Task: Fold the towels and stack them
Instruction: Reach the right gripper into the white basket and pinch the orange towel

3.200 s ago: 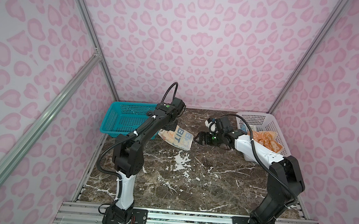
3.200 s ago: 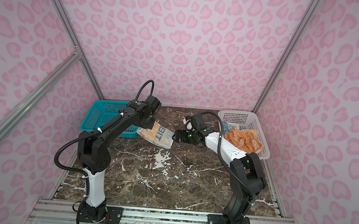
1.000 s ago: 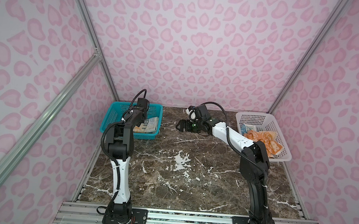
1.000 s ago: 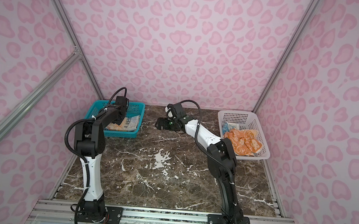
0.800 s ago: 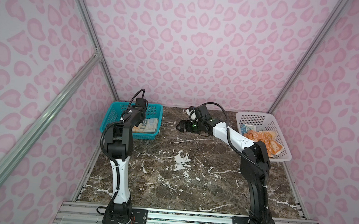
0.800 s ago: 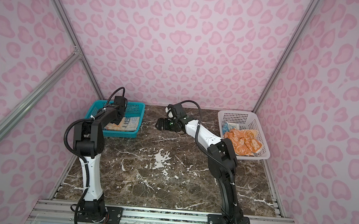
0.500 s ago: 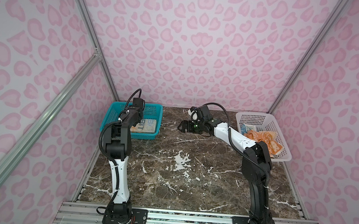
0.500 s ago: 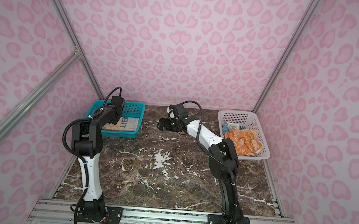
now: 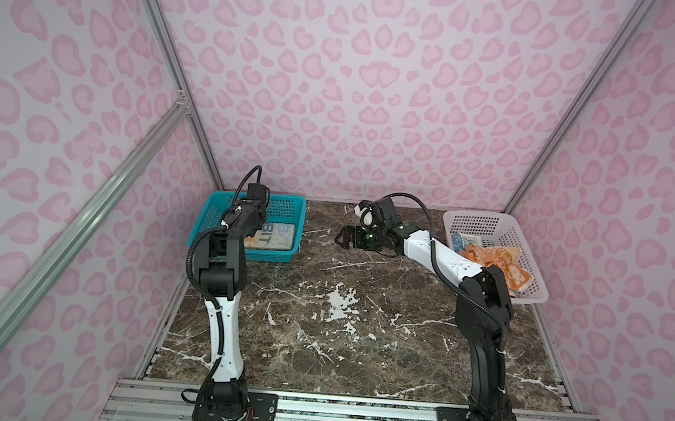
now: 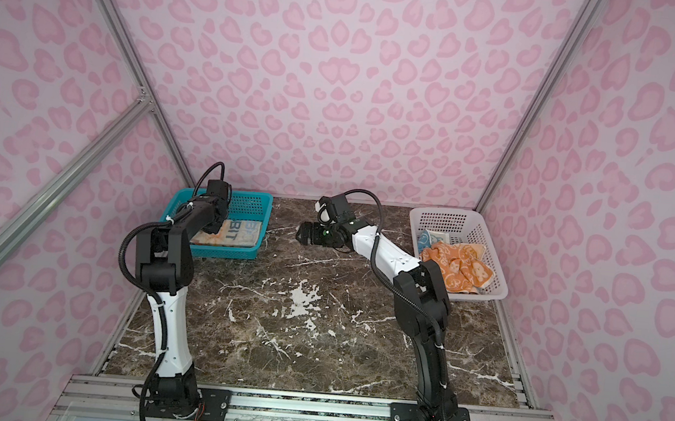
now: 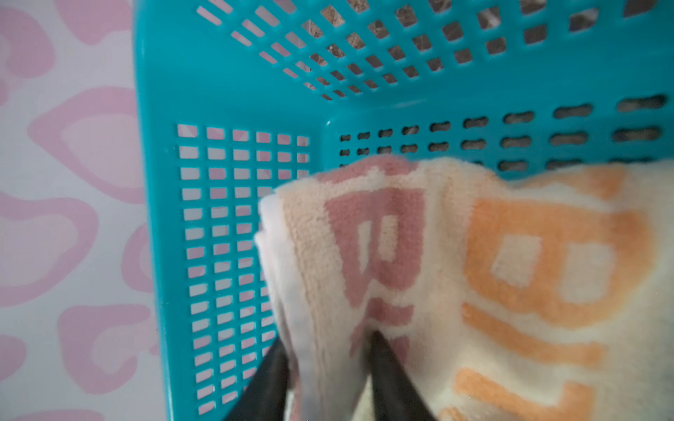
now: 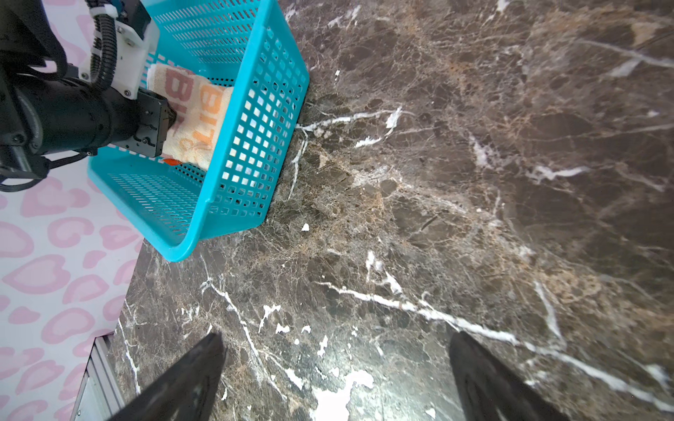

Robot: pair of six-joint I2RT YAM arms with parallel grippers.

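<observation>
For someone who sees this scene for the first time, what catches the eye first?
The pink leopard-print walls dominate all around. Next comes the teal basket at the back left, holding a folded cream towel whose edge lies between the fingers of the left gripper. At the back right, a crumpled orange towel lies in the white basket.

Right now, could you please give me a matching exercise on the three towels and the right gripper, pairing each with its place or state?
Things:
1. cream towel
2. orange towel
3. blue towel
4. right gripper

Places or states:
A. open, above the table
B. crumpled, on top in the white basket
C. folded, in the teal basket
D. partly under another towel, in the white basket

Pairs: 1-C, 2-B, 3-D, 4-A.
</observation>
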